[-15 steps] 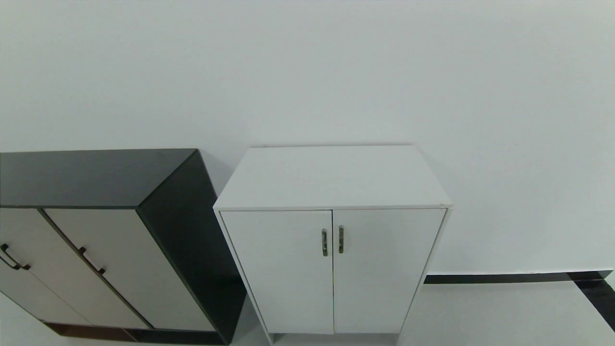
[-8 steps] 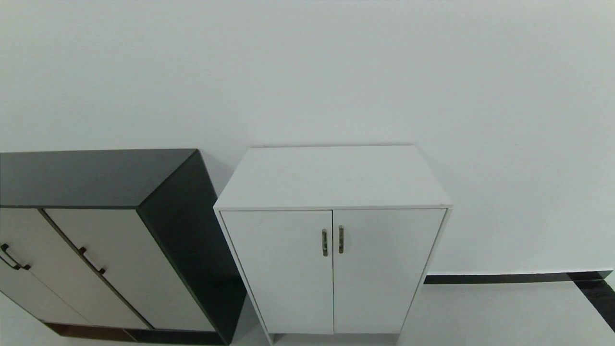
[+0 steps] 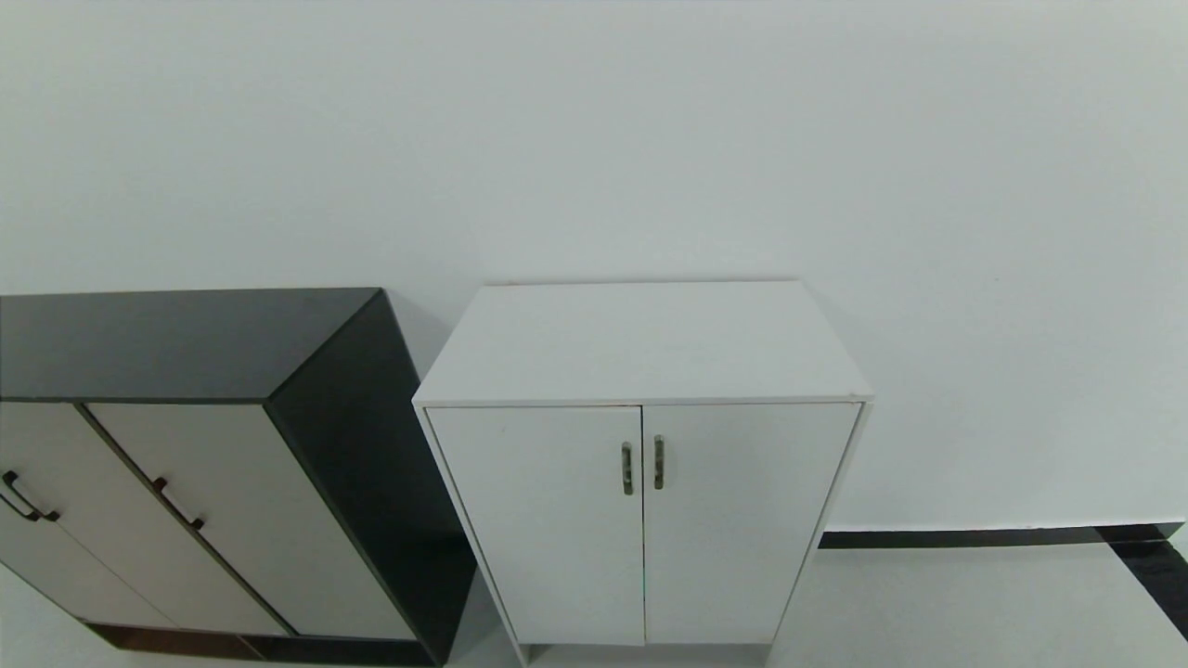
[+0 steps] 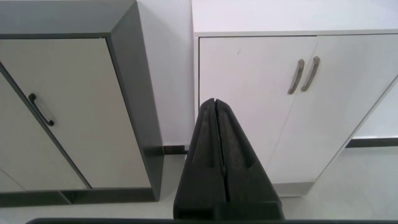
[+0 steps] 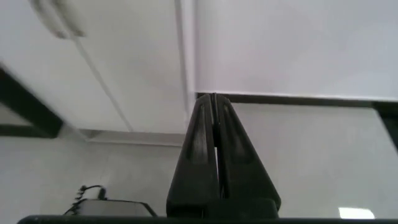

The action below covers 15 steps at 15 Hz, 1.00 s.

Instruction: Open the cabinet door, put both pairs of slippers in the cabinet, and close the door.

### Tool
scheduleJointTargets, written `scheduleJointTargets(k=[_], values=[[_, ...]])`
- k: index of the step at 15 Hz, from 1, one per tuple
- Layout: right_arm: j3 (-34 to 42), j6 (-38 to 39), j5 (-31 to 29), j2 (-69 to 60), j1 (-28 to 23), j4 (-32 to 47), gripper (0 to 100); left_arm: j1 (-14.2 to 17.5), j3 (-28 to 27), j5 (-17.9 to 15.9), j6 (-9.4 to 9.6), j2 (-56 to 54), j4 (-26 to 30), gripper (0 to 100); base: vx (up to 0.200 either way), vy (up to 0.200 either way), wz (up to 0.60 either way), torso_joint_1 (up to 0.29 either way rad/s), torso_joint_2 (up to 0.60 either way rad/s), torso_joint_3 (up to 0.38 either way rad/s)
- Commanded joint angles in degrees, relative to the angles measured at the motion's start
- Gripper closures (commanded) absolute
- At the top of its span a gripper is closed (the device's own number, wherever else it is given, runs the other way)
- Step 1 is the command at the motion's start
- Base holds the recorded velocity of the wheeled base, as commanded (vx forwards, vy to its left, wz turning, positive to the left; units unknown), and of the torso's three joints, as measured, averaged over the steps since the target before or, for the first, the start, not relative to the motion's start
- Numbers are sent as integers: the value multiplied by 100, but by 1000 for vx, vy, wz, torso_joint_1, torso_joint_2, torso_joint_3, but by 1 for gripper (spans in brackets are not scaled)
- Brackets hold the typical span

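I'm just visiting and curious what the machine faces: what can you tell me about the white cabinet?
The white cabinet is a plain box, seemingly of laminated board, with a flat top. Its two doors are shut, meeting at the middle, each with a short upright metal handle beside the seam. It stands upright on the floor, back to the wall, a narrow gap apart from the black cabinet on the left.

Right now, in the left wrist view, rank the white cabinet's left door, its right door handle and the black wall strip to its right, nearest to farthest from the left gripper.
From the left gripper:
1. left door, straight ahead of it.
2. right door handle, off to the right, just past the left door's edge.
3. black strip, low down, farthest right and farthest back.
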Motion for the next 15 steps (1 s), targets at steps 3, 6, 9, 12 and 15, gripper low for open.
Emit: scheduleJointTargets(k=[3,6,9,12,15], values=[[0,14,-9,-527,54,1,100,4,0,0,-1,-1,0,100,0,0,0,0,0,0],[0,32,-18,-826,45,1,100,4,0,-9,-1,-1,0,100,0,0,0,0,0,0],[0,49,-79,-826,45,1,100,4,0,0,-1,-1,0,100,0,0,0,0,0,0],[0,58,-132,-826,45,1,100,4,0,-9,8,-1,0,100,0,0,0,0,0,0],[0,128,-150,-633,36,1,100,4,0,-9,8,-1,0,100,0,0,0,0,0,0]])
